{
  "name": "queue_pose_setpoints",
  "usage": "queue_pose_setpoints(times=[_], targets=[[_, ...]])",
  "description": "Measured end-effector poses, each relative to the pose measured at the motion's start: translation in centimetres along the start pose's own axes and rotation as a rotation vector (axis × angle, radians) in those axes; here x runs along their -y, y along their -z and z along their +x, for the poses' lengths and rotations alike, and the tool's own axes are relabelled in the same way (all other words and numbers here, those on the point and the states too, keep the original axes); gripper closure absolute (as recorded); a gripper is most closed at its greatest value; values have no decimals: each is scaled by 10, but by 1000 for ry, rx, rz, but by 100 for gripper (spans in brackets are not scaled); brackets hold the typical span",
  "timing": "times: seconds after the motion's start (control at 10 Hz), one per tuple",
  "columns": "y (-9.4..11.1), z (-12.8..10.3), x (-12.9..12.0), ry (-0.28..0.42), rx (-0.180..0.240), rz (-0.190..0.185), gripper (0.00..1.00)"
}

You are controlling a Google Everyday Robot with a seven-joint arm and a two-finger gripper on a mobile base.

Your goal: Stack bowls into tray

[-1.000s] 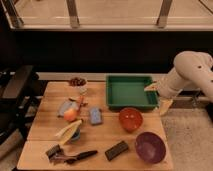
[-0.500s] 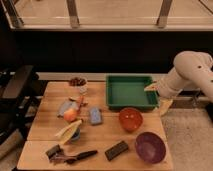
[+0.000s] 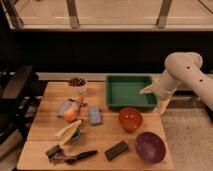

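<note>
The green tray lies at the back right of the wooden table and holds nothing. The red-orange bowl sits on the table just in front of the tray. The purple bowl sits at the table's front right corner. My gripper hangs at the end of the white arm beside the tray's right edge, above and right of the red-orange bowl, and holds nothing.
A small white cup with dark contents stands at the back. An orange item, a blue sponge, a banana, a dark block and black utensils lie to the left and front. A black chair stands left of the table.
</note>
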Motion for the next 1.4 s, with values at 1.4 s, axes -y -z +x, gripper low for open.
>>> queue_pose_setpoints(times=[1.4], targets=[[-116,-2,-6,172,70,47,20]])
